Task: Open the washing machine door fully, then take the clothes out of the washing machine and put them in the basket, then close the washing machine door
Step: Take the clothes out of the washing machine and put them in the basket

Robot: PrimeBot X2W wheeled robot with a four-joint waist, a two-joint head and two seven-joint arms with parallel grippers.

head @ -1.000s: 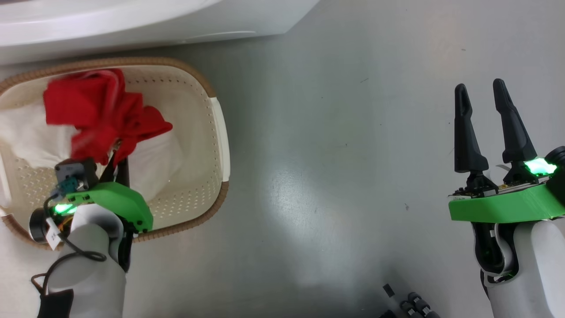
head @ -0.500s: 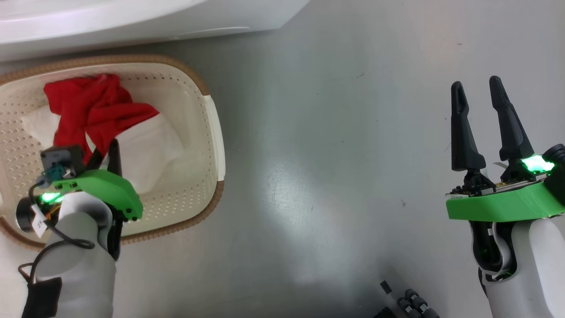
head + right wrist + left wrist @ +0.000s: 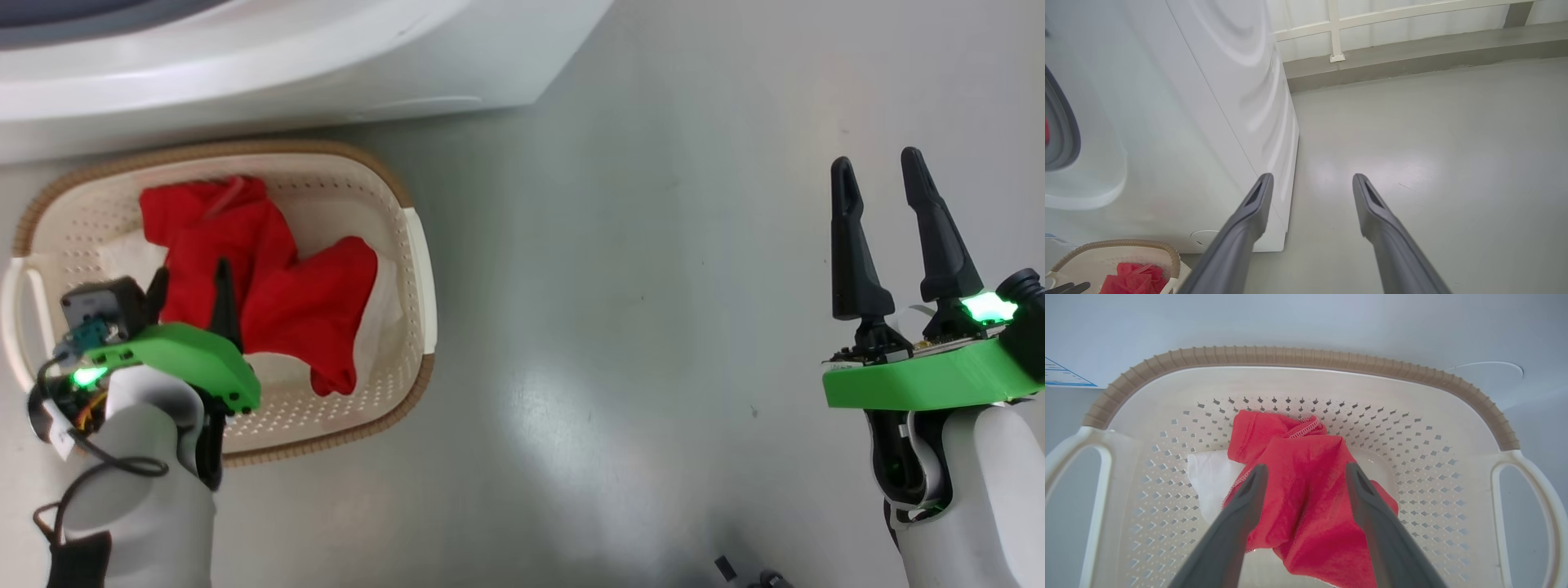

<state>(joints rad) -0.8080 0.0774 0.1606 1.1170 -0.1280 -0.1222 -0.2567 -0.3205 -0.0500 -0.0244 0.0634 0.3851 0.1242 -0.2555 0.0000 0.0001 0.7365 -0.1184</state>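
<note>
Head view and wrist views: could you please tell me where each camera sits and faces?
Head view: on the head, looking down at the floor, the basket holding the clothes and the washing machine; the left end effector and right end effector show.
Left wrist view: on the left wrist, facing into the basket; its two fingers show.
Right wrist view: on the right wrist, facing the washing machine's corner and floor; its two fingers show.
Shared: all show the basket and clothes.

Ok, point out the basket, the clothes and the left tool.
basket (image 3: 245, 149), head view, top stretch of its brown rim.
clothes (image 3: 1306, 486), left wrist view, middle of the red fabric.
left tool (image 3: 190, 269), head view, midway between its open fingertips.
</note>
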